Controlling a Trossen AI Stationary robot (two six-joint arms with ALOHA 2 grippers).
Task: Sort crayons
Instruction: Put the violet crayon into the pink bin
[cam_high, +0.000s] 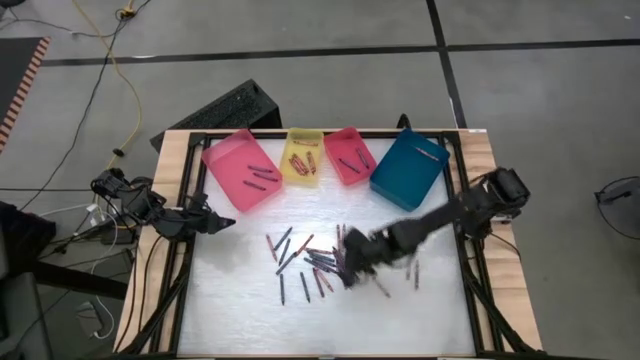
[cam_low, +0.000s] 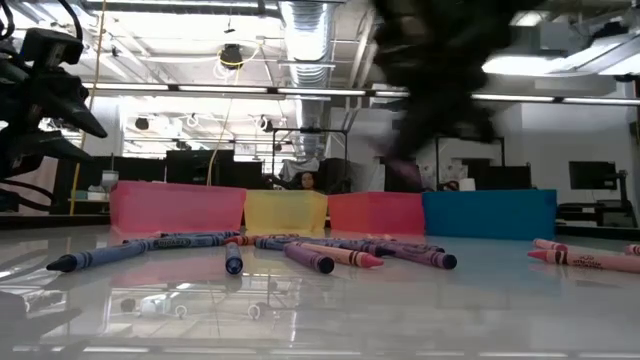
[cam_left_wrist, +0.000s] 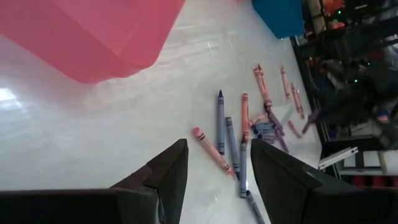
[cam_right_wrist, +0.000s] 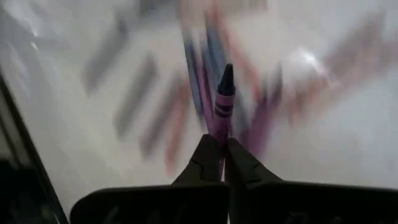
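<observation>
The right claw (cam_right_wrist: 219, 146) was pinched shut on a purple crayon (cam_right_wrist: 222, 102), which stuck out forward from between the fingertips with its dark tip pointing away from the wrist. In the high view that claw (cam_high: 350, 262) hung over the right-hand part of the scattered crayons (cam_high: 305, 262) near the middle of the table (cam_high: 230, 310) (the arm showed there only as a dark smear, so the held crayon could not be made out from above).

The rest of the crayons lay loose on the white table in a rough cluster, with a few more to the right of the arm. Along the far edge stood four trays in a row: a large pink tray (cam_high: 228, 160), a yellow tray (cam_high: 302, 140), a red tray (cam_high: 345, 140) and a blue tray (cam_high: 405, 175). The first three each held a few crayons.

The left claw (cam_left_wrist: 214, 165) waited at the left edge of the table, just in front of the pink tray, its fingers standing apart and holding nothing.
</observation>
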